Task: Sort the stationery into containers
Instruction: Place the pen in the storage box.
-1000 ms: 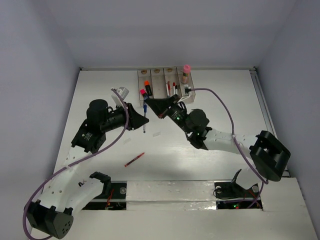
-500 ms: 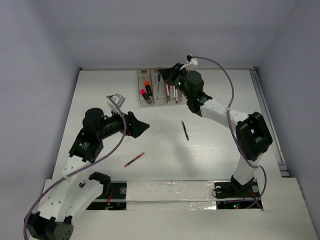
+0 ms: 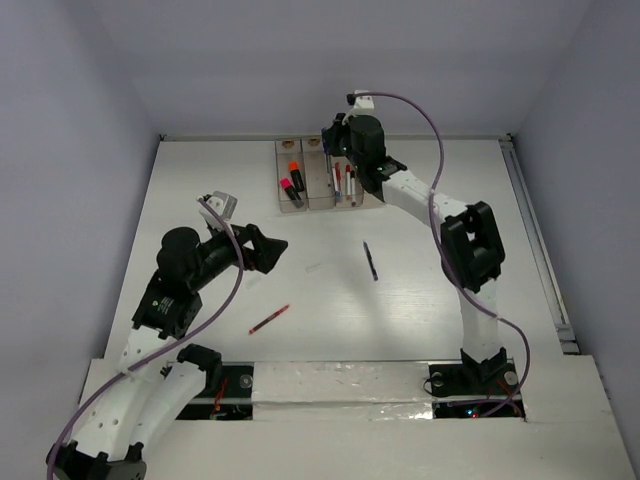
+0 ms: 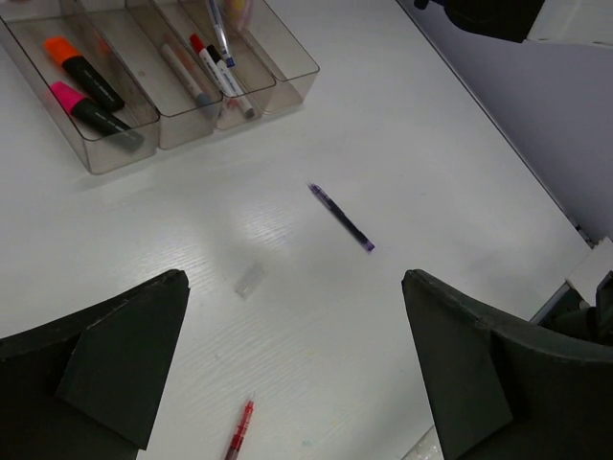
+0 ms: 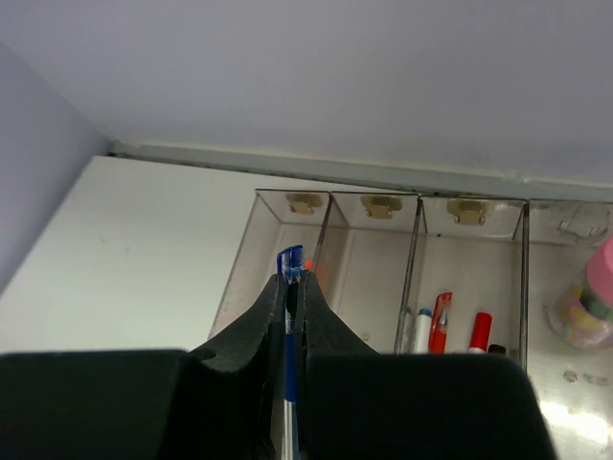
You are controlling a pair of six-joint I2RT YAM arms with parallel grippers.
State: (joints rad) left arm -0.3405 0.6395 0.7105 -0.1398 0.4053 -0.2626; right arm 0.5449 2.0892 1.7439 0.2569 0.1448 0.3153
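Now, across the white tabletop (image 3: 200,200) the two arms have parted. A second ago both tools crowded just below the row of four clear brownish plastic bins (image 4: 287,77). Since then the left tool (image 3: 272,250) has drawn back to the left-centre of the overhead view, its jaws spread wide with nothing between them. The right tool (image 5: 290,287) has swung up over the bins at top centre. It is clamped on a thin blue pen (image 5: 288,264), which points towards the wall between the two middle bins; which of the two it hangs over I cannot tell. I judge a drop to be close. Two pieces lie unsorted, apart from either tool: a dark blue pen (image 4: 341,218) mid-frame, and a thin red pen (image 3: 268,319) lower left of centre, nearer the left tool
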